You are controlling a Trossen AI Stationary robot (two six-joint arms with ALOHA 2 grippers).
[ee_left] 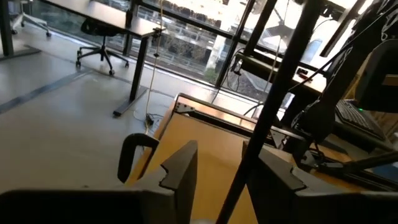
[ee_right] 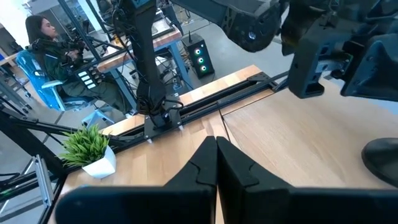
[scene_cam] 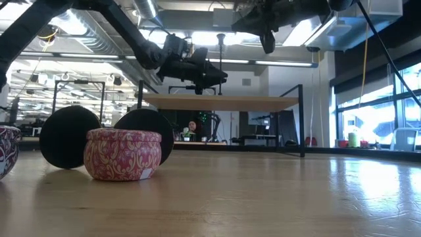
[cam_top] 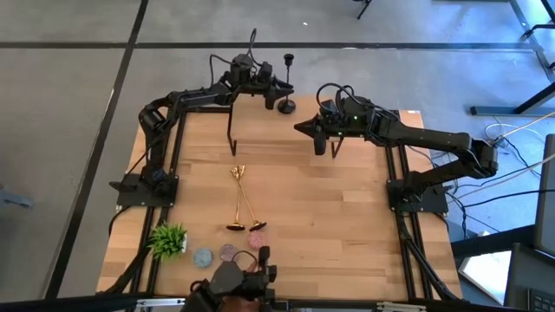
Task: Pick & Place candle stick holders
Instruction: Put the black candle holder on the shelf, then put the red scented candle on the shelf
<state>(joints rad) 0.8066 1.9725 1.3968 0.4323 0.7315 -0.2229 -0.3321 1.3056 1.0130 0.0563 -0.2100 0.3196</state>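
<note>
Left end effector [cam_top: 279, 89] raised at the far edge of the desk [cam_top: 347, 217], fingers [ee_left: 180, 171] parted only a little around the thin stem of the black candle stick holder [cam_top: 286, 106] — stem seen running between them in the left wrist view, though actual contact cannot be told. Black candle stick holder upright, round base at the desk's far edge, cup top showing beyond it in the high view; in the low view, lifted off the surface or not — cannot tell.

Right end effector [cam_top: 302, 127] held above the far middle of the desk, fingers [ee_right: 200, 165] pressed together, nothing between them.

Two gold candle stick holders [cam_top: 240, 198] lying flat near the desk's middle, stems crossed near the cup ends, round bases toward the near side.

Just beside those bases, a pink patterned tin [scene_cam: 123, 153] and other small round tins [cam_top: 203, 256] along the near edge. Small green plant [cam_top: 168, 239] in a white pot at the near left corner. A seated person [ee_right: 46, 40] visible beyond the desk in the right wrist view.
</note>
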